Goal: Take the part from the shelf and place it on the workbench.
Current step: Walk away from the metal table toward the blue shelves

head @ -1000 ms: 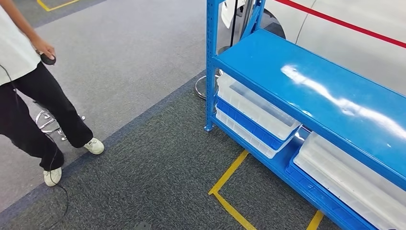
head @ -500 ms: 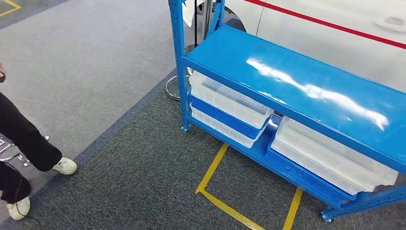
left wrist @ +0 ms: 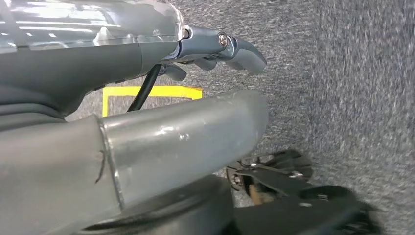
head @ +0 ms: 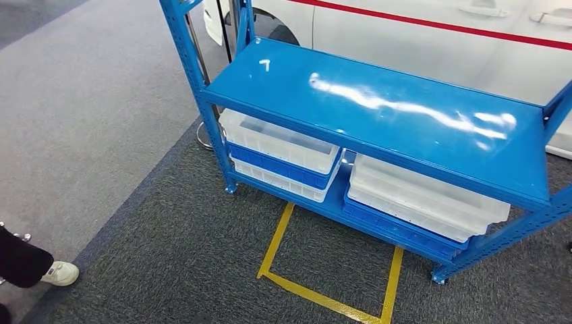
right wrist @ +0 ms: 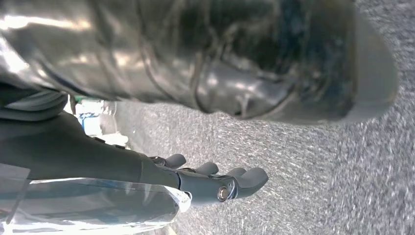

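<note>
Grey carpet marked with a yellow taped box (head: 330, 270) lay before a blue shelf (head: 378, 115), placed as if to show where the robot should stand. Stacked white bins (head: 283, 145) sat beneath; which part was meant could not be made out. Hanging over the floor, the left hand (left wrist: 215, 49) and right hand (right wrist: 215, 181) held nothing, fingers loosely apart.

The left hand (left wrist: 215, 49) was built in dark grey, with rounded fingertips and a silver screw set at a finger joint; a clear glossy cover was fitted over the wrist, and a black cable was run out beneath it; the right hand (right wrist: 215, 183) was made the same, screw included; the forearm shell was finished in scuffed silver.
</note>
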`<action>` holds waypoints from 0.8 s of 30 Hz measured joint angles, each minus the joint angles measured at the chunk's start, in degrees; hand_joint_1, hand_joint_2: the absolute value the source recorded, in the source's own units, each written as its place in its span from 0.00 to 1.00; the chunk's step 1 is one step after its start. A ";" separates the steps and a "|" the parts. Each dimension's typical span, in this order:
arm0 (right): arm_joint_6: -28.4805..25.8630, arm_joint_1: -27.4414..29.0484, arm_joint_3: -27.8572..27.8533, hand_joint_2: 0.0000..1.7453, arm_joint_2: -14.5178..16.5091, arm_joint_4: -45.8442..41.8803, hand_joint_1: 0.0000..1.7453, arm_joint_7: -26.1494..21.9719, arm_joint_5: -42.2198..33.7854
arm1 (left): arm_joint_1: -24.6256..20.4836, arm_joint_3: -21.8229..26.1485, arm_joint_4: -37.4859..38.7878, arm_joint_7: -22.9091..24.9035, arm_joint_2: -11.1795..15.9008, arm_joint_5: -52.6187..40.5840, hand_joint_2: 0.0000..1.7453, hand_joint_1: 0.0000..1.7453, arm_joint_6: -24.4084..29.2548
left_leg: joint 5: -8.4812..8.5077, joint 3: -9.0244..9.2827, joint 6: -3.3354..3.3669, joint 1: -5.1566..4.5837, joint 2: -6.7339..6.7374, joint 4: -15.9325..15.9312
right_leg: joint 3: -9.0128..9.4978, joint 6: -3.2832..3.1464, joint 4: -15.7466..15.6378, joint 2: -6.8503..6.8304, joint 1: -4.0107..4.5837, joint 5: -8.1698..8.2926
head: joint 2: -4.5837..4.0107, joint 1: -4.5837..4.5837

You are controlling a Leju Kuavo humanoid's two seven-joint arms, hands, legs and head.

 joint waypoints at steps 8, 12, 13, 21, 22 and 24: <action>0.01 0.17 -0.08 0.00 0.18 0.00 0.00 -0.01 0.45 | 0.02 0.16 0.00 -0.17 0.09 -0.02 0.00 0.00 0.02 | 8.38 5.47 1.54 -0.12 -3.85 -15.81 | -0.81 1.87 0.59 5.84 0.00 0.10 | 0.00 0.03; -0.08 0.20 -0.34 0.00 0.08 0.02 0.00 -0.01 0.64 | -0.13 0.27 0.00 -0.18 -0.02 -0.03 0.00 0.00 0.02 | 9.09 5.94 2.63 0.22 -0.90 -16.87 | -3.69 2.96 6.46 0.87 0.16 -3.36 | 0.00 0.30; -0.08 0.09 -0.38 0.00 0.11 0.02 0.00 -0.01 0.68 | -0.07 0.31 0.00 -0.17 -0.03 -0.03 0.00 0.00 0.02 | 9.03 5.95 2.72 0.12 -0.06 -16.87 | -5.49 3.18 10.02 -0.54 0.17 -5.03 | 0.00 0.37; -0.18 -0.07 -0.52 0.00 0.02 -0.01 0.00 -0.01 0.74 | -0.04 0.51 0.00 -0.16 -0.07 -0.07 0.00 0.00 0.01 | 7.45 7.22 1.50 -0.54 5.49 -16.64 | -0.81 1.91 0.98 -6.40 0.74 0.00 | 0.00 0.24; -0.21 -0.09 -0.54 0.00 0.02 -0.02 0.00 -0.04 0.80 | -0.14 0.52 0.00 -0.18 -0.07 -0.08 0.00 0.00 0.01 | 7.27 7.44 1.19 -0.67 6.01 -16.66 | -0.85 1.39 0.95 -6.02 0.95 -0.14 | 0.00 0.17; -0.39 0.06 -0.56 0.00 0.03 -0.02 0.00 -0.44 1.29 | -0.44 0.54 0.00 -0.27 -0.07 -0.05 0.00 0.00 0.01 | 6.77 7.93 0.60 -0.58 6.31 -16.50 | -0.79 0.57 0.79 -4.74 0.80 -0.08 | 0.00 0.13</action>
